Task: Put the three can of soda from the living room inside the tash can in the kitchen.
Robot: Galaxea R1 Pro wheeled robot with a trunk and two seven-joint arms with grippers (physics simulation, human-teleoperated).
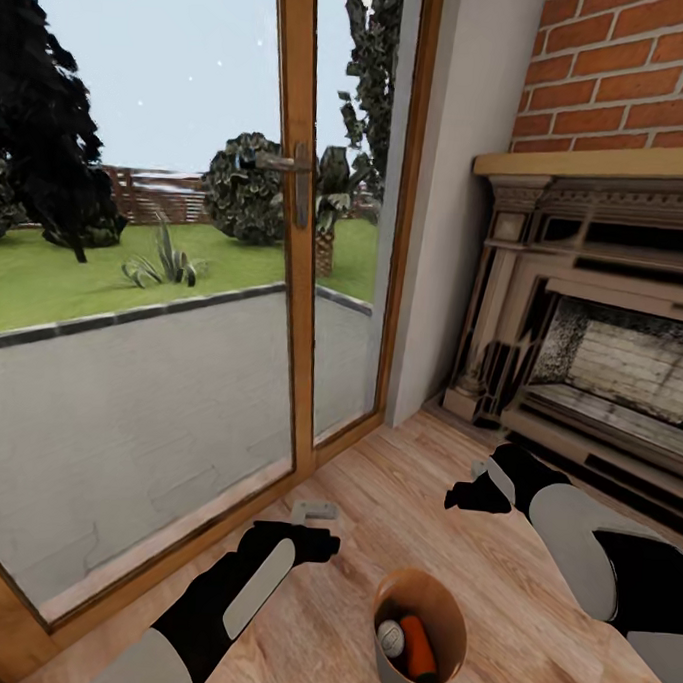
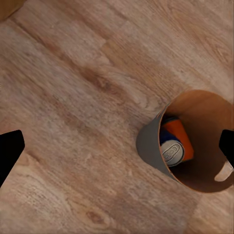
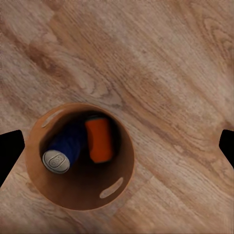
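The tash can (image 1: 389,674) stands upright on the light wood floor just in front of me, pale grey outside and copper-brown inside (image 3: 78,192). Inside it lie an orange can of soda (image 1: 421,648) and a dark blue one with a silvery top (image 1: 391,639); both also show in the wrist views, orange can (image 3: 99,140) and blue can (image 3: 66,146). My left gripper (image 1: 314,515) hangs open and empty above the floor to the bin's left. My right gripper (image 1: 474,484) is open and empty, above and beyond the bin. From the left wrist, the bin (image 2: 148,144) lies off to one side.
A tall wood-framed glass door (image 1: 287,229) fills the left, with a garden outside. A stone fireplace (image 1: 592,335) under red brick (image 1: 636,67) stands at the right. Wood floor (image 1: 394,484) runs between them.
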